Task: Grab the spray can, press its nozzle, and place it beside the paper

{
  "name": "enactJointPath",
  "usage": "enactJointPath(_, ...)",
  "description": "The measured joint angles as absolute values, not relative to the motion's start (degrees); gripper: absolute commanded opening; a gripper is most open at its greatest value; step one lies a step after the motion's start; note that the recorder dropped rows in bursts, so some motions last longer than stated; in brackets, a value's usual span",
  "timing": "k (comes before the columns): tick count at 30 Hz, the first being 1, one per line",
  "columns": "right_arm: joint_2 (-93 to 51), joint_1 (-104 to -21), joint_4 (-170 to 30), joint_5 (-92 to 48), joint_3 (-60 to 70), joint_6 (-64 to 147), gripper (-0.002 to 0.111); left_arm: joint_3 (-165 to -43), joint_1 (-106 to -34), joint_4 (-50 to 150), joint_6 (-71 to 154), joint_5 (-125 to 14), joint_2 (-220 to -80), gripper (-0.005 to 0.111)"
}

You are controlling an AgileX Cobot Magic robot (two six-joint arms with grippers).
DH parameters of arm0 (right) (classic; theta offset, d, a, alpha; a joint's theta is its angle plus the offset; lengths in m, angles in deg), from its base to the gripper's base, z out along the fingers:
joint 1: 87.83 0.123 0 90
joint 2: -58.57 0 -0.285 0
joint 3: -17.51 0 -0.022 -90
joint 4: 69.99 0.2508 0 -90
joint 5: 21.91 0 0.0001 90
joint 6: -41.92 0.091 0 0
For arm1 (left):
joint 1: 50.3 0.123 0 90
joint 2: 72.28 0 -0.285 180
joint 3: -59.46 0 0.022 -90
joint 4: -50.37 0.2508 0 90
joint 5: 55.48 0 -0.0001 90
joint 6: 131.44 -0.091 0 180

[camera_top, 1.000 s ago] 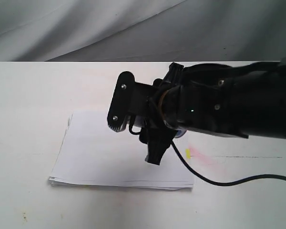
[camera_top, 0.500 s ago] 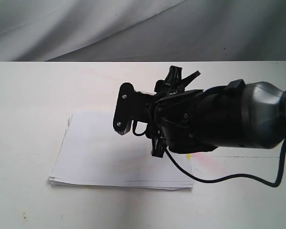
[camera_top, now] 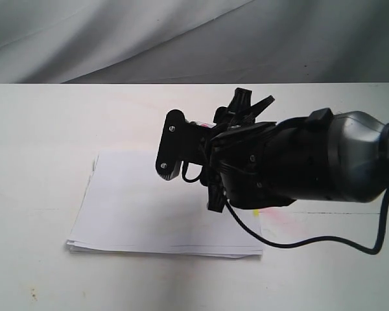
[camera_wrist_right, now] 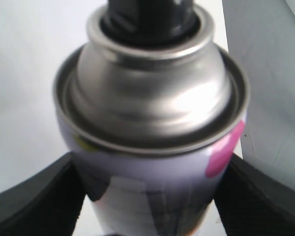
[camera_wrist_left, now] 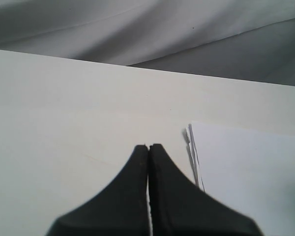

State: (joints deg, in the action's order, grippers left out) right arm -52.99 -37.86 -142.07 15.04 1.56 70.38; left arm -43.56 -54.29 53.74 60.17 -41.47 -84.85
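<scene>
Right wrist view: holding spray can (camera_wrist_right: 152,113) by body, right gripper (camera_wrist_right: 152,196) part-open around it, nozzle (camera_wrist_right: 147,14) beyond jaws, paper (camera_top: 129,207) beneath. Could slip or tilt under nozzle press; could mist paper.

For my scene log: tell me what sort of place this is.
Probably a robot test bench: a plain white table, a grey cloth backdrop, and a black robot arm over the paper.
</scene>
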Motion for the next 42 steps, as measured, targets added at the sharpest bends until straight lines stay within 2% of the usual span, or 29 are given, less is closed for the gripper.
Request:
enactJointPath(16,-53.0,-37.9,-142.1,15.4,1.6,70.5,0.000,-43.6,-54.3,65.7,60.0,-43.5,-84.9,0.000)
enactJointPath(26,-53.0,-37.9,-144.1,15.4,1.6,70.5,0.000,-43.6,-54.3,60.5,65.3,-56.7,-84.9,0.000)
enactJointPath(36,-53.0,-37.9,-144.5,15.4,1.6,70.5,0.000,-43.6,-54.3,56.9,78.2,-54.5,-85.1,0.000)
enactJointPath(38,-53.0,-37.9,-144.5,15.4,1.6,70.5,0.000,-44.4,-54.3,56.8,79.1,-53.7,-86.6,0.000)
enactJointPath(42,-53.0,-37.9,-144.7,15.4,1.6,70.5,0.000,-52.4,-56.3,55.0,79.6,-54.2,-98.6,0.000)
